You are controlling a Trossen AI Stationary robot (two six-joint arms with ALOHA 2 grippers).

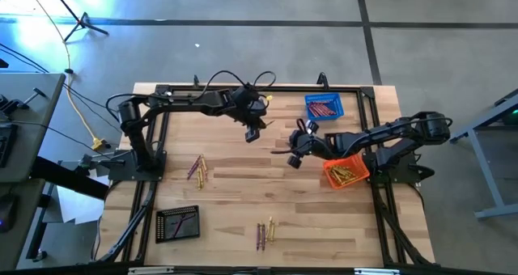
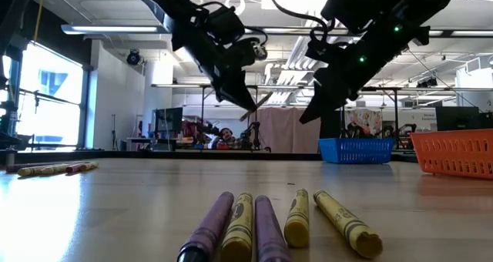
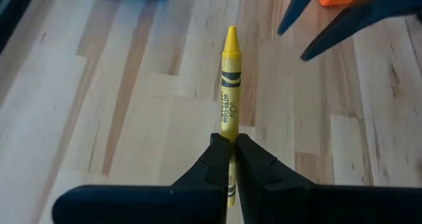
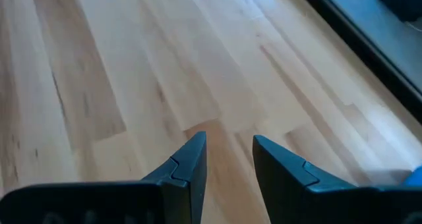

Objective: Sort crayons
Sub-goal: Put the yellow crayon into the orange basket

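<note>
My left gripper hangs above the middle of the table, shut on a yellow crayon whose pointed tip faces away from it. My right gripper hovers open and empty close by, toward the table's right side. Its fingers also show in the left wrist view. Loose crayons lie flat on the table in one group at the left and another near the front edge. The blue basket holds red crayons and the orange basket yellow ones. My left gripper pinches the yellow crayon near its middle between its two fingers. The fingers slant downward and lie across the crayon, which sticks out on both sides of their tips. The crayon is lifted clear of the table, tilted tip-up toward the right arm's side.
A black basket with a purple crayon stands at the front left. A dark metal frame runs round the tabletop. Bare wood lies between the two crayon groups and under both grippers.
</note>
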